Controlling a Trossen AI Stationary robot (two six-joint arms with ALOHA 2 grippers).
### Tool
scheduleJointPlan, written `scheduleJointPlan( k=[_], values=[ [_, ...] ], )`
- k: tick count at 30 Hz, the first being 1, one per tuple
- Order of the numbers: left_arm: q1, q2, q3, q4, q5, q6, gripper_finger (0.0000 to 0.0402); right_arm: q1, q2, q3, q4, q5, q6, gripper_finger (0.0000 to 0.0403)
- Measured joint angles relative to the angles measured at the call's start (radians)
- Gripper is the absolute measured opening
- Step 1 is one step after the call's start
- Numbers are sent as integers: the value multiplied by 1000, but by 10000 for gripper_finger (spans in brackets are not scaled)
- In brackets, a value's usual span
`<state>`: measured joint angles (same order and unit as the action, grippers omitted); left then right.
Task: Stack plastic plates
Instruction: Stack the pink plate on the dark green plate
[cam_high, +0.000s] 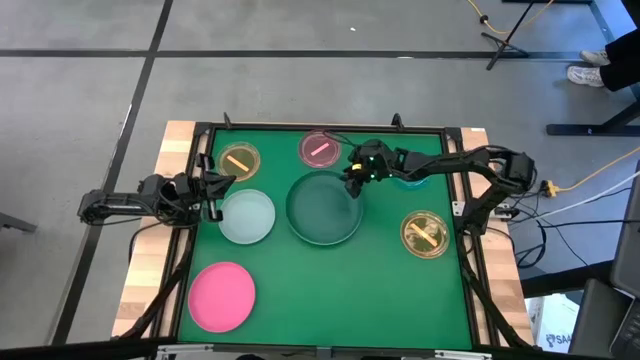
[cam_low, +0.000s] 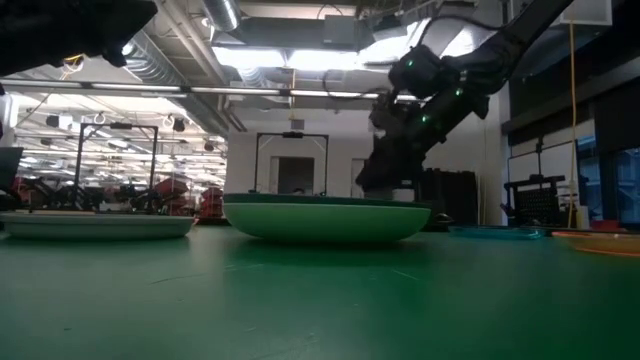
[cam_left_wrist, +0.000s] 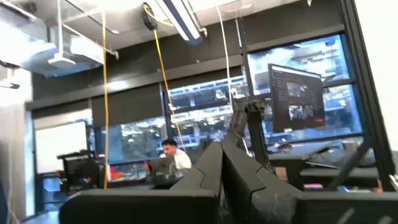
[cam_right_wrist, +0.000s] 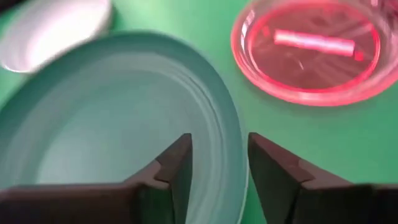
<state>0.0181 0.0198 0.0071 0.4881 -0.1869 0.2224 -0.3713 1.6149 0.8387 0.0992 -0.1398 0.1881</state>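
A large dark green plate (cam_high: 324, 208) (cam_low: 325, 218) rests flat at mid-table. My right gripper (cam_high: 353, 180) (cam_right_wrist: 217, 152) is open at the plate's far-right rim (cam_right_wrist: 239, 149), one finger inside it and one outside; I see no touch. A small pink plate (cam_high: 320, 149) (cam_right_wrist: 311, 50) lies just beyond. The pale blue-white plate (cam_high: 246, 216), hot pink plate (cam_high: 222, 296), amber plate (cam_high: 239, 160) and yellow plate (cam_high: 426, 234) lie apart. The cyan plate (cam_high: 410, 181) is partly hidden under the right arm. A light green plate shows under the dark green one. My left gripper (cam_high: 214, 188) (cam_left_wrist: 222, 155) waits shut at the left edge.
A black frame (cam_high: 320, 128) borders the mat. Bare mat (cam_high: 340, 290) lies between the hot pink plate and the yellow plate along the near side. The right arm (cam_high: 450, 165) stretches in over the far right part of the mat.
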Motion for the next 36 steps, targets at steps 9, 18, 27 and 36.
scheduleJointPlan(
  k=[9, 18, 27, 36],
  values=[
    [0, 142, 25, -11, -17, -7, 1, 129, -105, 1, 24, 32, -125, 150],
    [-28, 366, 97, -10, 6, -57, 1, 383, -89, -1, 71, 81, -176, 147],
    [-71, 446, 128, 84, 95, -129, 1, 575, -89, -1, 185, 127, -221, 147],
    [-72, 495, 219, -219, -9, -189, 45, 677, -62, 0, 197, 317, -271, 147]
  ],
)
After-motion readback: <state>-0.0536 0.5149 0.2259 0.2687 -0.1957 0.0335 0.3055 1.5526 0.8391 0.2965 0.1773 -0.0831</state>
